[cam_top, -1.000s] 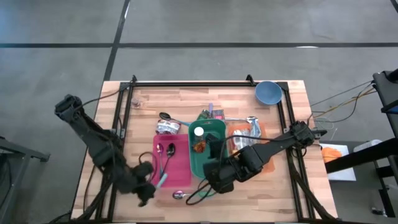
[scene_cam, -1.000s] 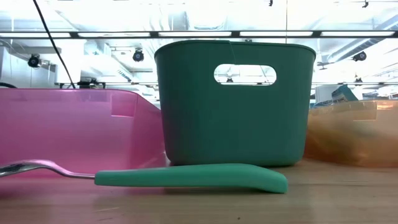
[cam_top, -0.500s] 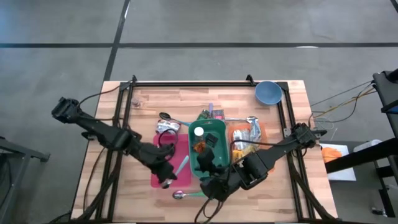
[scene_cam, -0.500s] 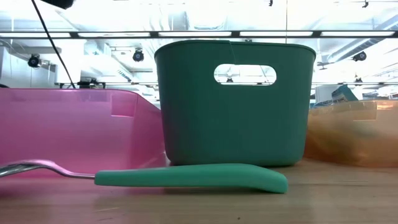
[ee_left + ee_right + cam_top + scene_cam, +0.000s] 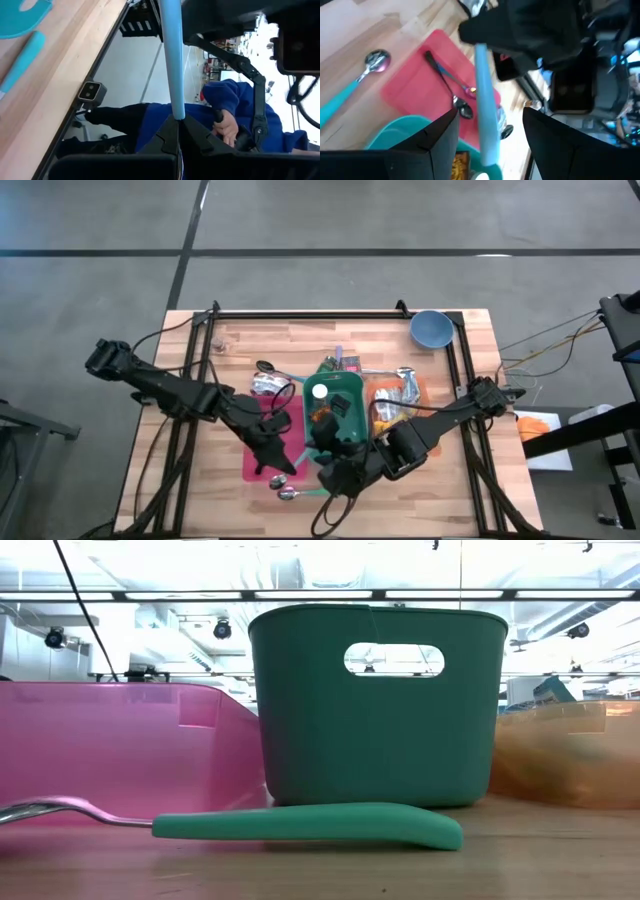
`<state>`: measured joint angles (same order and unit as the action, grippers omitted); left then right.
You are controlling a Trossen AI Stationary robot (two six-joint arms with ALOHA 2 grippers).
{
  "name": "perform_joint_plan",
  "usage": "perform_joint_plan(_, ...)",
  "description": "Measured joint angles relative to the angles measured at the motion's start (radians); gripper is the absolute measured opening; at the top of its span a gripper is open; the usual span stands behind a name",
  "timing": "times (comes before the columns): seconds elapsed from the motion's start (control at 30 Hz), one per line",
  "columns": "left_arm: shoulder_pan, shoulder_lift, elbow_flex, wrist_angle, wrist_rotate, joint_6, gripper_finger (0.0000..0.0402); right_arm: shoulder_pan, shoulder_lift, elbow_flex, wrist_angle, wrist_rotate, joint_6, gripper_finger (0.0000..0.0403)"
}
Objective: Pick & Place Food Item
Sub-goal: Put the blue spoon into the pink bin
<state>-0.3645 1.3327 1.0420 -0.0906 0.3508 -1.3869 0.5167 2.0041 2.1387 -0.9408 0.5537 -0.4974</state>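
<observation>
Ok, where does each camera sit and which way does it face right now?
High: overhead, looking straight down on the table; both arms show.
Low: table height, level toward the green bin; no arm shows.
Left wrist: on the left gripper, facing a person beyond the table; it clamps a blue utensil.
Right wrist: on the right gripper, open, facing the pink tray.
Both wrist views share that blue utensil.

Grey floor [image 5: 300, 220], bright ceiling lights [image 5: 300, 595]
</observation>
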Motion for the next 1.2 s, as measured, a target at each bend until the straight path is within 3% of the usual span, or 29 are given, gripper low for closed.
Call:
perform_joint_plan(0.33,0.005,-0.002,0.005,0.067,0.001,-0.006,0.0000,-0.010,0.004,0.000,0.008,0.000,-0.023,0.0200)
perform_joint_plan(0.67,0.005,-0.002,0.000,0.071,0.001,-0.007,0.0000,-0.011,0.005,0.000,0.005,0.003,-0.023,0.0045)
perform_joint_plan(1.07,0.006,-0.002,0.003,0.098,-0.003,0.060,0.0002,-0.010,0.003,0.000,0.004,0.007,0.012,0.0046)
perform_joint_plan(1.2,0.005,-0.003,0.006,0.113,-0.017,0.099,0.0024,-0.010,0.002,0.001,0.005,0.007,0.029,0.0046)
